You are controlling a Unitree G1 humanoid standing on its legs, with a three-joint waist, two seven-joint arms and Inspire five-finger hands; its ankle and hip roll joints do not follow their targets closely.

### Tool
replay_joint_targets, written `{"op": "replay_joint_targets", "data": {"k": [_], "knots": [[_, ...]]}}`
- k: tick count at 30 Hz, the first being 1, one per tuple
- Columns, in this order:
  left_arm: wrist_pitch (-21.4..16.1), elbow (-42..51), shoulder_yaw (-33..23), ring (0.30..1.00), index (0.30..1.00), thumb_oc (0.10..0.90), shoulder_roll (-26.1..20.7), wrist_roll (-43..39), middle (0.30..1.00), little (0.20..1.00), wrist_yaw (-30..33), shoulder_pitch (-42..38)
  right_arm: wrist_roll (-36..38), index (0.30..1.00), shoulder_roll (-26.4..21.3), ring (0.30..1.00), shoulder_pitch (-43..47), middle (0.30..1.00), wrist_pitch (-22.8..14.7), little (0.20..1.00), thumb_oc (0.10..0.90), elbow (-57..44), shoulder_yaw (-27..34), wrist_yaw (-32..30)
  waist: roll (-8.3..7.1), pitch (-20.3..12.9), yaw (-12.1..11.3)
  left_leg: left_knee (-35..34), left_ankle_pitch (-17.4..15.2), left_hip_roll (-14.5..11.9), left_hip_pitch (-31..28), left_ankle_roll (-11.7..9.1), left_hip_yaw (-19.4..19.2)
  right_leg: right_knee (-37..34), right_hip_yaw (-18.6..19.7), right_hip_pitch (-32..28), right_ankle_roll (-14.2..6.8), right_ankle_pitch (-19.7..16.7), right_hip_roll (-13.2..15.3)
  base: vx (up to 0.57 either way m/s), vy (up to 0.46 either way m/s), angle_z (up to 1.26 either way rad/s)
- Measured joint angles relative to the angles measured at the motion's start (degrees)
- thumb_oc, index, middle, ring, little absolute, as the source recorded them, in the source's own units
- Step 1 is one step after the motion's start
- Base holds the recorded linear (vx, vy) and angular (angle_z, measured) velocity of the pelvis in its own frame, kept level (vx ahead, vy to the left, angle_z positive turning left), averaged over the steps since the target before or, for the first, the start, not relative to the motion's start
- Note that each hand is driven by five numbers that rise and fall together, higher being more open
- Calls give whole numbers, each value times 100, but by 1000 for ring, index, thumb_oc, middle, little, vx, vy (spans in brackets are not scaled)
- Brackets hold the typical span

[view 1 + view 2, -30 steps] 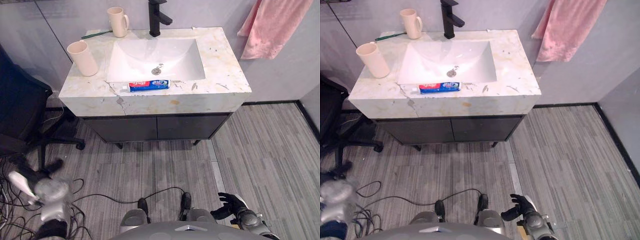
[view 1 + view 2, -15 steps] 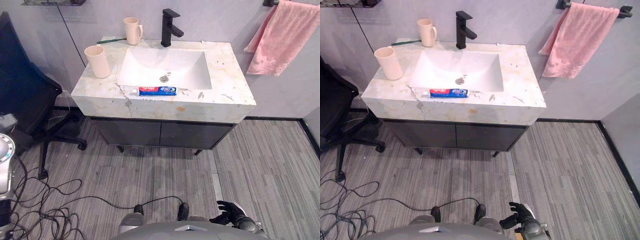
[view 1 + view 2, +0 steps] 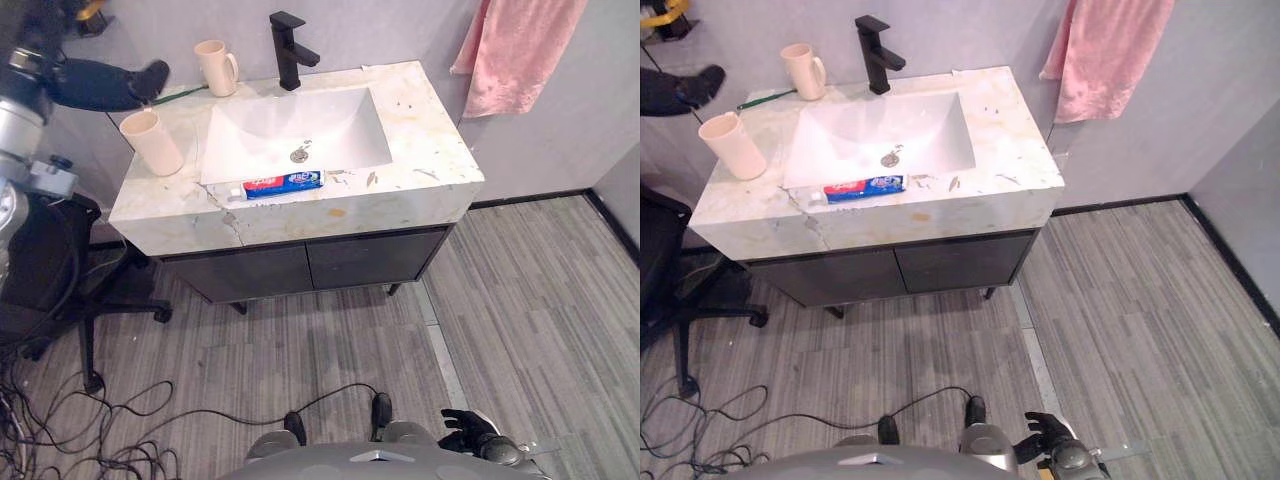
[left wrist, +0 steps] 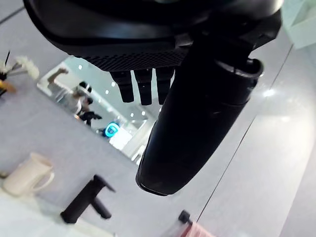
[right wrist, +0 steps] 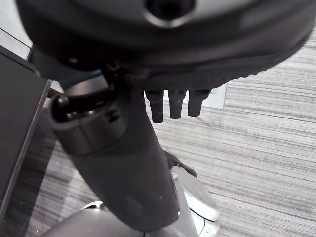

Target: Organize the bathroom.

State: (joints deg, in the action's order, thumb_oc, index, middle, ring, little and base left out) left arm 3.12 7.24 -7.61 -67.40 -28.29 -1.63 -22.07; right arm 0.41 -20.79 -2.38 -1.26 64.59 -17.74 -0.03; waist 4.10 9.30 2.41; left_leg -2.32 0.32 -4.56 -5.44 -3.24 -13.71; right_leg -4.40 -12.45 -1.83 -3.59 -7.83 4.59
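The left hand is raised beside the far left corner of the tabletop, its fingers straight and empty; its wrist view adds a mirror on the wall above the tap. The right hand hangs low over the floor, fingers relaxed, holding nothing. A toothpaste tube lies on the front rim of the sink. One cup stands at the left edge, a mug at the back beside a green toothbrush. A pink towel hangs at the right.
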Motion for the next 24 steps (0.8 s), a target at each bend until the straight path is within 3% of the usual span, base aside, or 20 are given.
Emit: {"op": "replay_joint_targets", "data": {"k": [7, 10, 12, 16, 24], "knots": [[1071, -1445, 1693, 900, 900, 800, -191, -364, 900, 900, -1236, -906, 1, 900, -126, 900, 269, 900, 189, 900, 800, -2, -99, 125, 171, 60, 207, 10, 10, -4, 57, -15, -33, -1, 36, 66, -6, 0, -1, -74, 23, -2], [1349, -1691, 1943, 900, 900, 800, -192, -365, 900, 900, -1593, -907, 4, 900, -170, 900, 358, 900, 206, 900, 800, -4, -99, 128, 228, 197, 248, 17, 42, -2, 134, -14, -30, 27, 34, 157, 20, -35, 6, -114, 23, 0], [1384, -1757, 2286, 900, 900, 800, -188, -419, 900, 900, -1736, -925, 9, 900, -177, 900, 387, 900, 211, 900, 800, 31, -98, 131, 275, 242, 259, 16, 73, 0, 210, -11, -26, 37, 33, 238, 31, -46, 9, -98, 34, 1], [1384, -1802, 2429, 900, 900, 800, -172, -483, 900, 900, -1754, -946, 9, 900, -215, 900, 469, 900, 212, 900, 800, 43, -93, 128, 336, 406, 290, 8, 95, 6, 226, -12, -41, 47, 40, 267, 30, -53, 15, -55, 30, -2], [1311, -1866, 2489, 900, 900, 800, -69, -476, 900, 900, -1582, -1236, 47, 900, -472, 900, 742, 900, 215, 900, 800, 85, -72, 129, 711, 727, 464, 6, 96, 36, 265, -13, -171, 136, 175, 398, 30, -51, 44, -47, 36, -6]]}}
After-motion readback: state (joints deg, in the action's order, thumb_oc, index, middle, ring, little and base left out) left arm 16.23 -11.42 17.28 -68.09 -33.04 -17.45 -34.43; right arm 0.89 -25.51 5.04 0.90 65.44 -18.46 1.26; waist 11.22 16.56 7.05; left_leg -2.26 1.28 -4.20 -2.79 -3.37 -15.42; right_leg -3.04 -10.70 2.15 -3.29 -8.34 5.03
